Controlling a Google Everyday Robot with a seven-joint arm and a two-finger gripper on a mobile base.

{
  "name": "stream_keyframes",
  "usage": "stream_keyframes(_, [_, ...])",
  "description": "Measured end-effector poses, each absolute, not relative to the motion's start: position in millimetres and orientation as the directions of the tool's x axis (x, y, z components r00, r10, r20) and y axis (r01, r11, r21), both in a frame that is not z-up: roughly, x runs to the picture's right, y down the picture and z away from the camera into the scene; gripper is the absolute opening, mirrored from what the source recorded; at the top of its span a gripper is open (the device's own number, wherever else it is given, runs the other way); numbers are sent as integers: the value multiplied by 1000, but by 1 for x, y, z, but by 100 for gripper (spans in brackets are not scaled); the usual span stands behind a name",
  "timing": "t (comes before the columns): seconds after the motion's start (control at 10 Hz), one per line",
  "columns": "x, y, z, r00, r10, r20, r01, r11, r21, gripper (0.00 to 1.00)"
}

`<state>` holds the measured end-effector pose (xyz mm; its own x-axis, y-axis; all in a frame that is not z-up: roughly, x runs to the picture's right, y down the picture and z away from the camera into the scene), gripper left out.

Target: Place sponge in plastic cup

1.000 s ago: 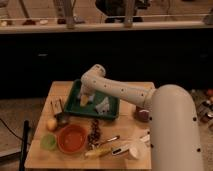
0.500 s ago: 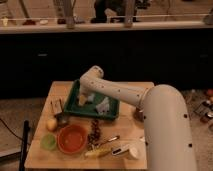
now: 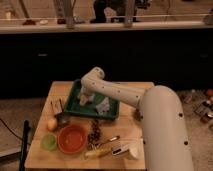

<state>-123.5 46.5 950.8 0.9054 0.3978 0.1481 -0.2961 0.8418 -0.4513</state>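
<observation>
My gripper (image 3: 85, 99) hangs from the white arm (image 3: 117, 92) and reaches down into the left part of the green tray (image 3: 75, 107) at the back of the wooden table. A pale, crumpled thing (image 3: 103, 106) lies in the tray just right of the gripper. I cannot pick out the sponge with certainty; a small yellowish patch shows at the gripper's tip. The small green plastic cup (image 3: 48, 142) stands at the table's front left, well apart from the gripper.
An orange bowl (image 3: 72, 138) sits next to the cup. A yellow fruit (image 3: 51, 124) and a metal cup (image 3: 62, 119) are behind them. A dark cluster (image 3: 94, 132), a yellow utensil (image 3: 97, 151) and a white cup (image 3: 127, 150) lie at the front. A dark counter is behind.
The thick near part of the arm has swung a little to the left. The gripper stays over the left part of the tray, slightly lower.
</observation>
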Motion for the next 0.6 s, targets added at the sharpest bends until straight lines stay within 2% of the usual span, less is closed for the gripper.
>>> stream_keyframes(0.6, [-116, 67, 979, 897, 427, 113, -313, 795, -519, 80])
